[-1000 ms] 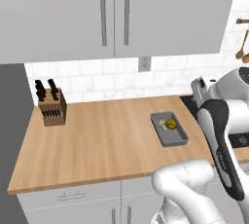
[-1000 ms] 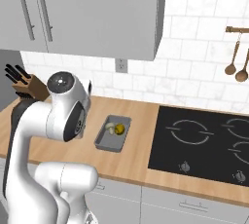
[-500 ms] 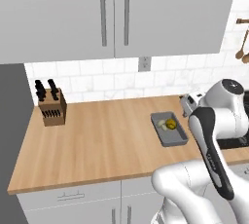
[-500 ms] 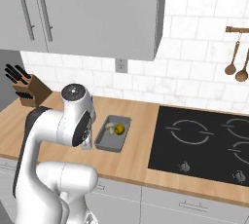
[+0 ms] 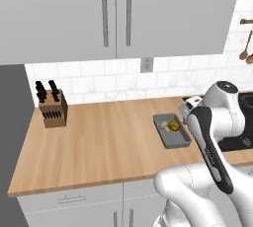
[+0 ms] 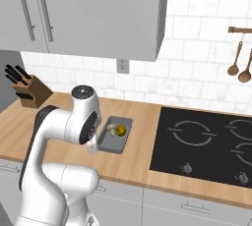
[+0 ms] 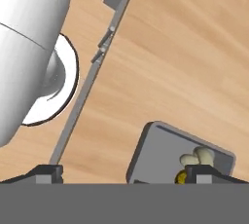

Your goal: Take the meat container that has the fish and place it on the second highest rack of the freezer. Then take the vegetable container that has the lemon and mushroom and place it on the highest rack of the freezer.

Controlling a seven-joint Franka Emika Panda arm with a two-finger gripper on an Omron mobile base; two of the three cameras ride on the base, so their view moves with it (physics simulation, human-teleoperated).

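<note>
A grey vegetable container [image 5: 171, 130] sits on the wooden counter [image 5: 99, 137] at centre right of the left base view, just left of the black cooktop [image 6: 206, 141]. Inside it lie the yellow lemon [image 6: 121, 130] and the pale mushroom [image 6: 111, 129], side by side at the end nearer the wall. The white arm bends over the tray. In the hand view, the gripper [image 7: 124, 172] appears at the bottom edge with its jaws spread wide and nothing between them. The tray's corner fills the lower right of that view.

You appear to be lining up for the tray pick. Before you descend, centre the hand over one long wall of the tray, away from the lemon and mushroom. Keep the tray level when you lift it. A knife block [image 5: 52, 107] stands far left, well clear.
</note>
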